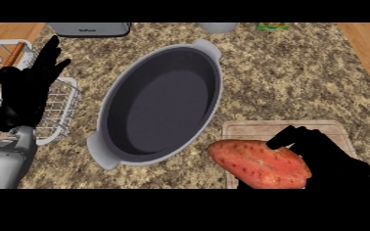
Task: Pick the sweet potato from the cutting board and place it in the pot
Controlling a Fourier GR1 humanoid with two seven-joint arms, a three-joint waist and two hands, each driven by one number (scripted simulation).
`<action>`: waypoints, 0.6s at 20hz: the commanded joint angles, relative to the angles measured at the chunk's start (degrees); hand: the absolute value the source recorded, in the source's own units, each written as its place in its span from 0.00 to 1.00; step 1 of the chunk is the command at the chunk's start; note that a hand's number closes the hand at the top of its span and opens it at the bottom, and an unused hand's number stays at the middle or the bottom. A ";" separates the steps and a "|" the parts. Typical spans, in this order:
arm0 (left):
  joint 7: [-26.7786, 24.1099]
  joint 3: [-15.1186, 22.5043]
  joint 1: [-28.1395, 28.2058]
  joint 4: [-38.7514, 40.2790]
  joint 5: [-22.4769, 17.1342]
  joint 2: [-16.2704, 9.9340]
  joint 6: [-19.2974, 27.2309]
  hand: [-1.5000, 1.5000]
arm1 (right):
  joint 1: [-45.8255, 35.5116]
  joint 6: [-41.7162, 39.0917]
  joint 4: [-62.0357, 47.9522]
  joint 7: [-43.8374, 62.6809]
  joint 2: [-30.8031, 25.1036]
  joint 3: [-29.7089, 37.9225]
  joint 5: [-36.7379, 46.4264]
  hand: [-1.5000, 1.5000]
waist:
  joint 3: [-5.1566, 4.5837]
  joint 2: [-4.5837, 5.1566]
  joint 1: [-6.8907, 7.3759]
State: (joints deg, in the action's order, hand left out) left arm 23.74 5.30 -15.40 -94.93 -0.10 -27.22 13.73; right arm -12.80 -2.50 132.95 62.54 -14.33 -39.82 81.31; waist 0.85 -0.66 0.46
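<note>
Head view, right hand [325,156] curled on sweet potato [259,164]

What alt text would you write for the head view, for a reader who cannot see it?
The right hand curls round a sweet potato on a cutting board at lower right. An oval pot sits beside it on the counter. The left hand rests open at the left edge.

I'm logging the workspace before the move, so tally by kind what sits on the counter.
Pots: 1, the oval grey pot
Cutting boards: 1, the cutting board
Sweet potatoes: 1, the sweet potato, with the right hand curled on it
Wire racks: 1, the wire rack
Toasters: 1, the toaster
Total: 5
</note>
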 commanded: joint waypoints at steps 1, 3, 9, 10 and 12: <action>4.11 0.16 6.13 7.20 0.23 -0.30 -0.36 0.50 | -3.94 -6.17 -5.28 6.79 7.97 0.28 0.53 1.00 | -1.51 1.55 1.94; 3.16 -0.07 6.40 7.16 -0.13 -0.06 -0.52 0.50 | -5.79 -7.31 -7.93 6.83 11.85 0.36 0.83 1.00 | -1.53 1.48 2.78; 3.23 0.57 4.32 8.29 -0.10 0.86 -0.84 0.50 | -11.09 -7.21 -16.96 7.91 14.17 5.10 -4.31 1.00 | -1.25 2.18 4.29; 3.26 1.16 4.31 9.19 0.61 1.09 -0.70 0.50 | -10.35 -7.07 -18.07 8.65 14.20 3.27 -5.33 1.00 | -1.19 2.03 3.74; 2.85 0.80 4.58 8.93 0.26 1.38 -0.52 0.50 | -10.93 -5.75 -21.23 8.88 14.24 5.91 -8.10 1.00 | -1.13 2.28 4.63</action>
State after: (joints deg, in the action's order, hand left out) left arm 22.92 6.62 -18.60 -93.38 0.23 -25.52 13.00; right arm -21.55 -7.24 116.42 63.33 -1.46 -35.43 77.12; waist 1.20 0.34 3.59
